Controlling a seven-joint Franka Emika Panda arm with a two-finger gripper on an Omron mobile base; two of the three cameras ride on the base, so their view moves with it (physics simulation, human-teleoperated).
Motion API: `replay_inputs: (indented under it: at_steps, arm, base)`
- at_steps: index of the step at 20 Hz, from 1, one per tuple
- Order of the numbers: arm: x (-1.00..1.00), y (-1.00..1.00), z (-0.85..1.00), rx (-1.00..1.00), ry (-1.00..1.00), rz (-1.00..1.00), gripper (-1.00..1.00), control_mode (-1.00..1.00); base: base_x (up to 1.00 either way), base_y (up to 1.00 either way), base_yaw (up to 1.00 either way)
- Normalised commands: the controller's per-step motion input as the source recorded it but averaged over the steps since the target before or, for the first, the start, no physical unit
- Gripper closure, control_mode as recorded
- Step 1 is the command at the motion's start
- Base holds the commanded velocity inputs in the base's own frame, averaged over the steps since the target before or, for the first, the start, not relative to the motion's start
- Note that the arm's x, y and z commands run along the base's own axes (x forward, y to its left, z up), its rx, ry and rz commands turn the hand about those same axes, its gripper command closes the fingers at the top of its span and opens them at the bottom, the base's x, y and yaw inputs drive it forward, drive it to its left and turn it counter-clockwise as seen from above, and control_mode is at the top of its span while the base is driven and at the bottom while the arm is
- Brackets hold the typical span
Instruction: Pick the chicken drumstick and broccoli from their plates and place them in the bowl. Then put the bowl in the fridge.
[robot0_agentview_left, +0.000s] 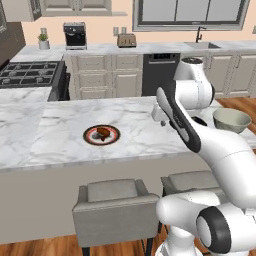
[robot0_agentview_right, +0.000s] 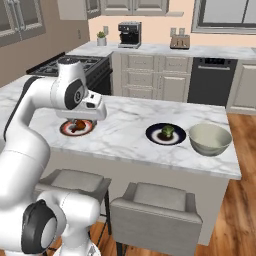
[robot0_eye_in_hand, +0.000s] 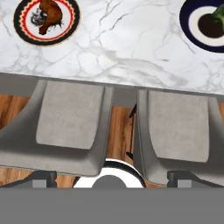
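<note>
1. We see the chicken drumstick (robot0_agentview_left: 103, 132) lying on the red-rimmed plate (robot0_agentview_left: 90, 138), toward the left of the marble table (robot0_agentview_left: 55, 130).
2. The broccoli (robot0_agentview_right: 167, 131) sits on the dark plate (robot0_agentview_right: 153, 135), just left of the bowl (robot0_agentview_right: 210, 139).
3. The bowl's cream inside holds nothing.
4. The hand (robot0_agentview_right: 95, 111) hangs above the table near the drumstick's plate, its jaws spread wide, gripping nothing.
5. Two grey stools (robot0_eye_in_hand: 70, 127) stand below the table edge.
</note>
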Motion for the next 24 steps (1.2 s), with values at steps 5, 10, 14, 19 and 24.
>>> replay_inputs:
  at_steps: [5,10,14,19,24]
  arm:
    - [0.31,0.38,-0.2,0.0,0.0,-0.05,-1.0,-1.0]
    - [0.47,0.56,-0.19,0.0,0.0,-0.23,-1.0,-1.0]
    - [0.58,0.46,-0.22,0.03,0.11,-0.27,-1.0,-1.0]
    - [0.49,0.45,-0.24,0.1,0.24,-0.3,-1.0,-1.0]
    - [0.54,0.5,-0.23,0.04,0.1,-0.25,-1.0,-1.0]
  base:
    - [0.0,0.0,0.0]
    - [0.0,0.0,0.0]
    - [0.0,0.0,0.0]
    - [0.0,0.0,0.0]
    - [0.0,0.0,0.0]
